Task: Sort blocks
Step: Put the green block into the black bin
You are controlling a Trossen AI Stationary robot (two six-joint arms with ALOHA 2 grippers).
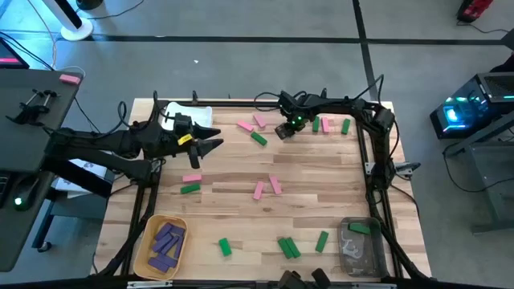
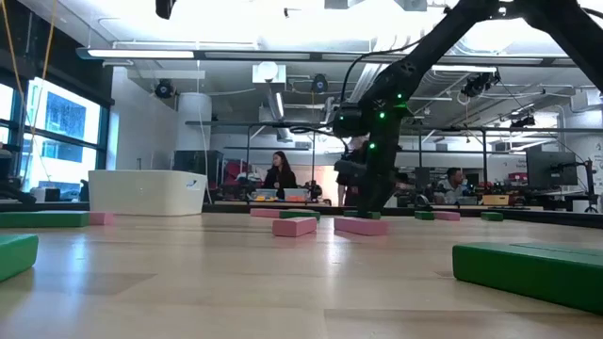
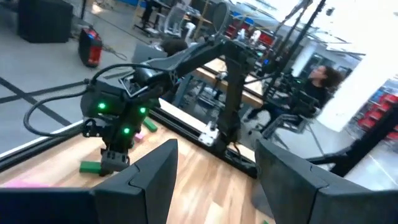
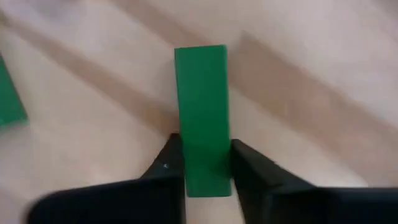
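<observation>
The right arm's tool (image 4: pixel 205 165) is clenched on a small oblong solid green block (image 4: pixel 200 118) at the far side of the pale wooden worktop (image 1: pixel 241 201), its 2 dark fingers (image 4: pixel 168 163) pressing the long sides near 1 end. To do this step well, it should lift straight up with the clamp square and firm so the block does not pivot, then carry it to the clear plastic bin (image 1: pixel 361 250) at the near right corner, which already holds green. The left arm's tool (image 1: pixel 210 138) hangs released above the worktop's far left part.
</observation>
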